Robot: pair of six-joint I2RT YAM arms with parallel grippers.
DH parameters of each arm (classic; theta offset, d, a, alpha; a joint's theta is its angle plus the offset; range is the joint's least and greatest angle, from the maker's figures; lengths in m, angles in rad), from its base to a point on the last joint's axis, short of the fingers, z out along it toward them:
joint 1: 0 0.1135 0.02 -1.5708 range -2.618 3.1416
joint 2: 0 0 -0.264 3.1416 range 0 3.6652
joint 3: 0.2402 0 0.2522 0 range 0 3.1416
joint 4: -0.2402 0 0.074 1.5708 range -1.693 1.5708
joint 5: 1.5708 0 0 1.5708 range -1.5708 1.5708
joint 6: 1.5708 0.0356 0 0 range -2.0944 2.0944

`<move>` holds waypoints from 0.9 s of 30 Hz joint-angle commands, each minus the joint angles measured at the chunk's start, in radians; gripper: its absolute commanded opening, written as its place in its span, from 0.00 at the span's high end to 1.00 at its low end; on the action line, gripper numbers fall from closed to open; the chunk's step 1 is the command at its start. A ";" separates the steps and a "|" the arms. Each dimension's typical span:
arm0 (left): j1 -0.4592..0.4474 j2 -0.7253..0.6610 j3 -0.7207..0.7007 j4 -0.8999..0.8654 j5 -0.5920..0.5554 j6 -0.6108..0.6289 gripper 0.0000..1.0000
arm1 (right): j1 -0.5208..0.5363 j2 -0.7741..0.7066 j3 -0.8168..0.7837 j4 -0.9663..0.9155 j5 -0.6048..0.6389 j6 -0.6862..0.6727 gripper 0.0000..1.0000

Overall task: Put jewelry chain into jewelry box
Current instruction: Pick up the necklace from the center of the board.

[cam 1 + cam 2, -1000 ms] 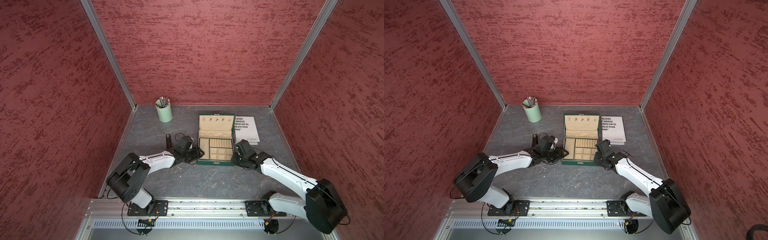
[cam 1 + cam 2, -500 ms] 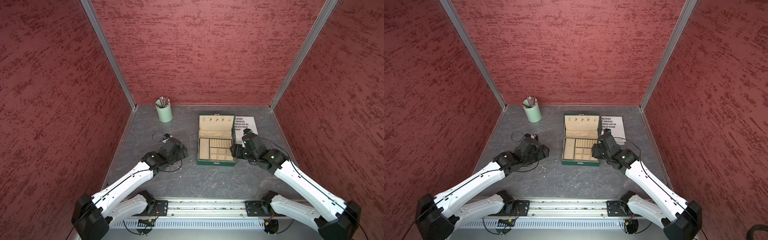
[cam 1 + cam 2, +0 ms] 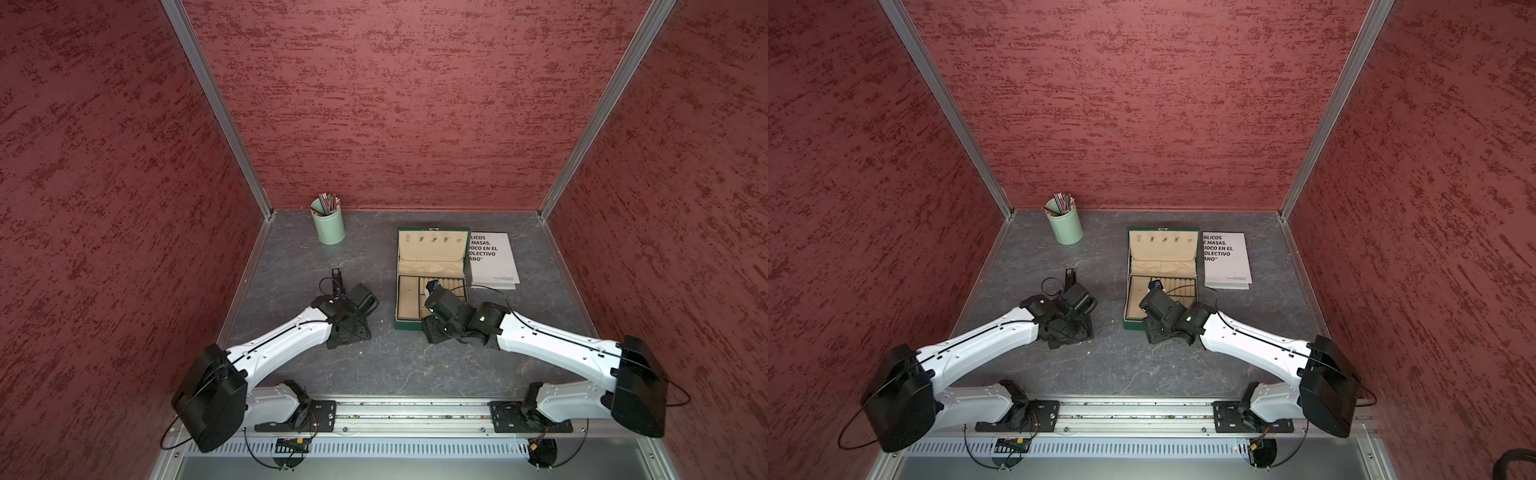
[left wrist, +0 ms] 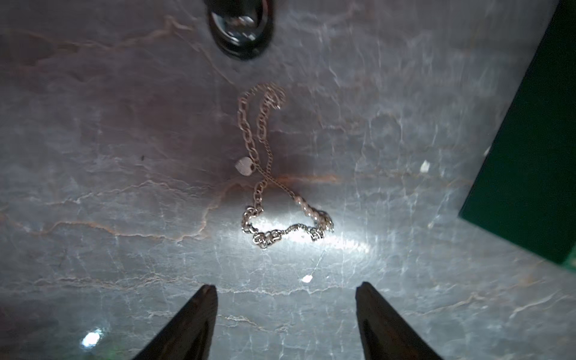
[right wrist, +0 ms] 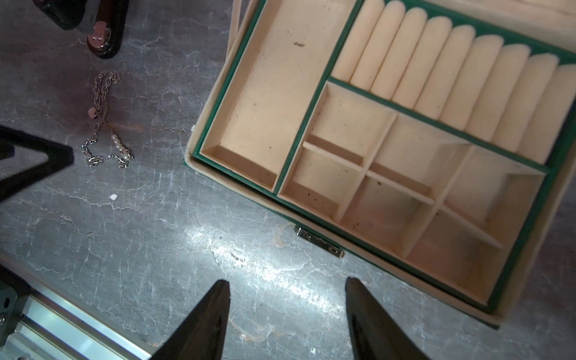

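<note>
The chain [image 4: 265, 238] lies loose on the table [image 4: 124, 218] just left of the open box [image 5: 249, 103], with the left gripper [image 4: 285, 288] close over it, jaws apart and empty, and the right gripper [image 5: 286, 280] likewise parted, empty, at the box's near edge.

Mint-green cup [image 3: 329, 227] w/ pencils [image 3: 328, 202] stands upright nr back corner. White booklet [image 3: 494, 259], bold black print, lies flat on grey marbled tabletop [image 3: 374, 365]. Red textured walls [image 3: 395, 104], alu corner posts [image 3: 216, 108]. Tiny white fleck [image 5: 113, 196] on tabletop
</note>
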State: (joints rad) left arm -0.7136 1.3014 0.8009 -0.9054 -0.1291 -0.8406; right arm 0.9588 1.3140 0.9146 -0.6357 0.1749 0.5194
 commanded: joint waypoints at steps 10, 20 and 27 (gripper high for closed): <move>-0.035 0.242 0.070 0.109 0.044 0.034 0.56 | 0.006 -0.082 -0.076 0.021 0.095 0.013 0.37; -0.021 0.283 0.106 0.114 0.020 0.037 0.64 | 0.006 -0.105 -0.100 0.038 0.113 0.007 0.37; -0.001 0.296 0.089 0.126 0.028 0.040 0.66 | 0.006 -0.104 -0.108 0.049 0.116 0.007 0.37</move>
State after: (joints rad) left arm -0.7212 1.5845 0.8902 -0.7956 -0.0902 -0.8108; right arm 0.9596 1.2255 0.8204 -0.6109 0.2588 0.5232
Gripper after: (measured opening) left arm 0.339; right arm 0.627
